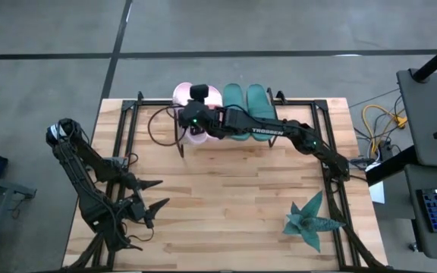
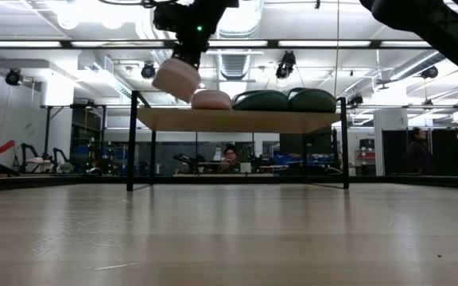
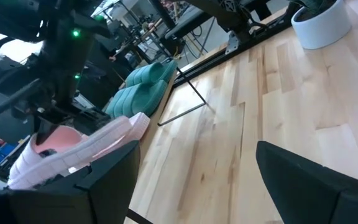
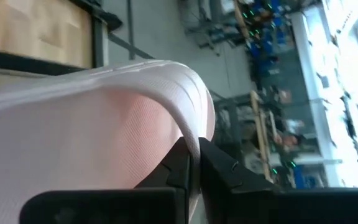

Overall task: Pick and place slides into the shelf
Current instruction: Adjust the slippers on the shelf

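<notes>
Step in hand: you are on the last slide. Your right gripper (image 1: 196,106) has its fingers (image 4: 188,163) pinched tight on the wide ribbed strap of a pale pink rubber slide sandal (image 2: 175,78), carried tilted above the left end of the low rack shelf with a light wooden board top and thin black metal legs (image 2: 237,121).

Already placed: the second pale pink rubber slide (image 2: 211,99) lies on the shelf board, just beside the two dark teal-green rubber slides (image 2: 286,100), which sit side by side toward the shelf's right end.

Where the carried slide is: in the low view it hangs clear of the board, its lower edge close to the placed pink slide; I judge it not yet set down.

Left arm: your left gripper (image 1: 152,195) waits with fingers spread wide and empty near the front left of the butcher-block wooden table (image 1: 226,212).

Next move calls for: level the slide, lower it onto the free strip of board left of its mate, and let go only once the sole rests flat.

Risk: room at that end looks tight, so the slide could tip off the shelf edge or nudge the placed pink slide.
</notes>
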